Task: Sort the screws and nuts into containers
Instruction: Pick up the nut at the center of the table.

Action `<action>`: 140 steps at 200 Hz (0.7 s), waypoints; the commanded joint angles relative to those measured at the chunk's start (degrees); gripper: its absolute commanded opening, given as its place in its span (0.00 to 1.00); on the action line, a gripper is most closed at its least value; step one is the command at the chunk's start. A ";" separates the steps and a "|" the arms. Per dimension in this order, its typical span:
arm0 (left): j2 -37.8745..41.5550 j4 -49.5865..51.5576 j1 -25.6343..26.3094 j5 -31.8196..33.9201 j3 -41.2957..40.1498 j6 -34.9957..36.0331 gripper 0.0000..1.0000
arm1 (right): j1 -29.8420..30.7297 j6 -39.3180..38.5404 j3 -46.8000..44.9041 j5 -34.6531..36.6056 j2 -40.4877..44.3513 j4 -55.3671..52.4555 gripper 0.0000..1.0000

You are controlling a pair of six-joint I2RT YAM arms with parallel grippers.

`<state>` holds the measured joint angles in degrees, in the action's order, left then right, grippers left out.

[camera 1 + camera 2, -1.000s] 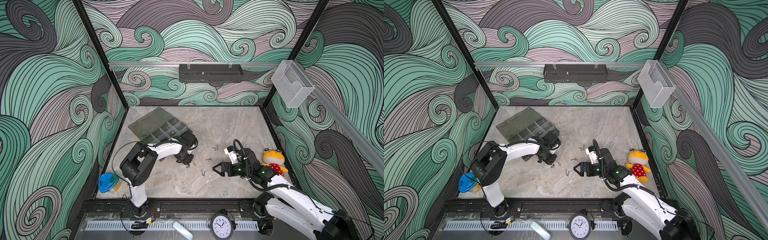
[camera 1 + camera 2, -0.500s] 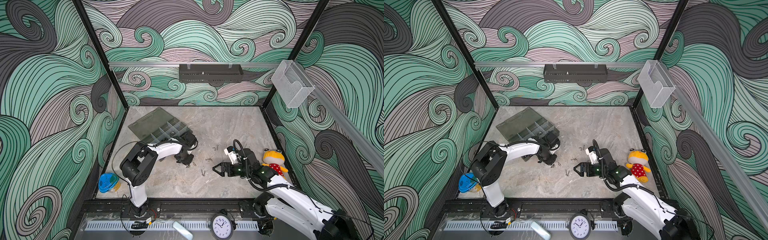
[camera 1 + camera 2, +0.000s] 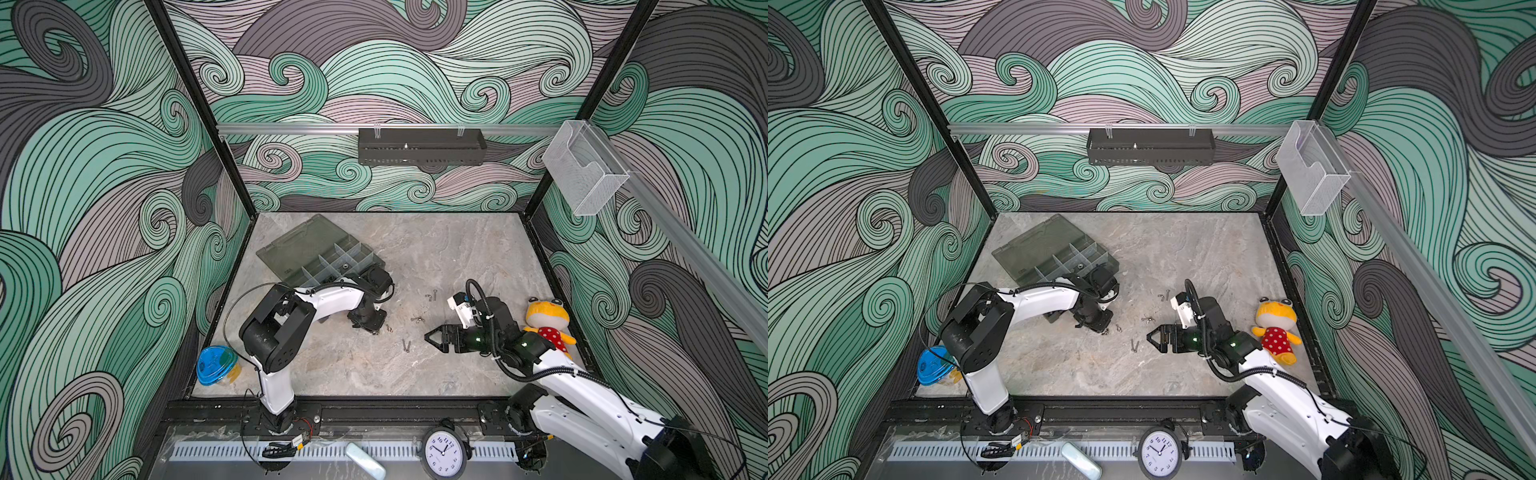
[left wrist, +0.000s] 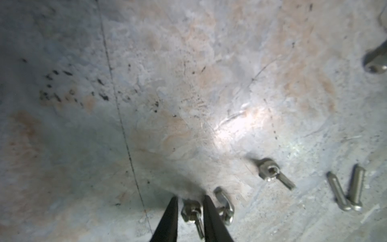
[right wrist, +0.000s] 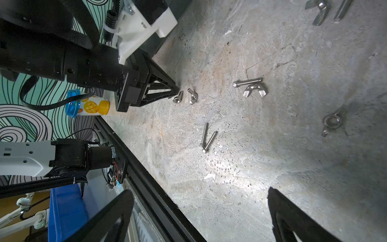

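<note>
While most screws [image 5: 204,134] and nuts [image 5: 254,89] lie loose on the counter [image 3: 457,257], the containers [image 3: 332,255] show only 1 small piece. The left jaws are closing around 1 small piece [image 4: 191,210] down there, and the right jaws hang wide open, empty.

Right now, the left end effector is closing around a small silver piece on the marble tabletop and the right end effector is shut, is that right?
Not quite: the right end effector stands wide open, as the right wrist view shows. The left end effector is indeed closing around the small silver piece on the marble tabletop.
</note>
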<state>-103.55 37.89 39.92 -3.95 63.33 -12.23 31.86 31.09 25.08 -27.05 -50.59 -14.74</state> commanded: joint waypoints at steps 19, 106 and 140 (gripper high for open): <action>-0.62 1.79 0.51 -1.16 0.82 -0.52 0.21 | -0.22 0.43 -0.48 -0.66 -0.04 1.10 1.00; 0.53 2.92 0.30 0.05 5.84 4.34 0.09 | -0.22 -0.07 1.19 -1.25 -1.76 1.42 1.00; 0.63 3.10 -0.43 0.85 8.34 6.40 0.08 | -0.22 -0.86 3.23 -1.77 -4.71 2.32 1.00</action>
<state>-103.55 39.00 39.90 -4.10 69.06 -8.19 31.86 30.94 25.63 -27.55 -53.76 -14.13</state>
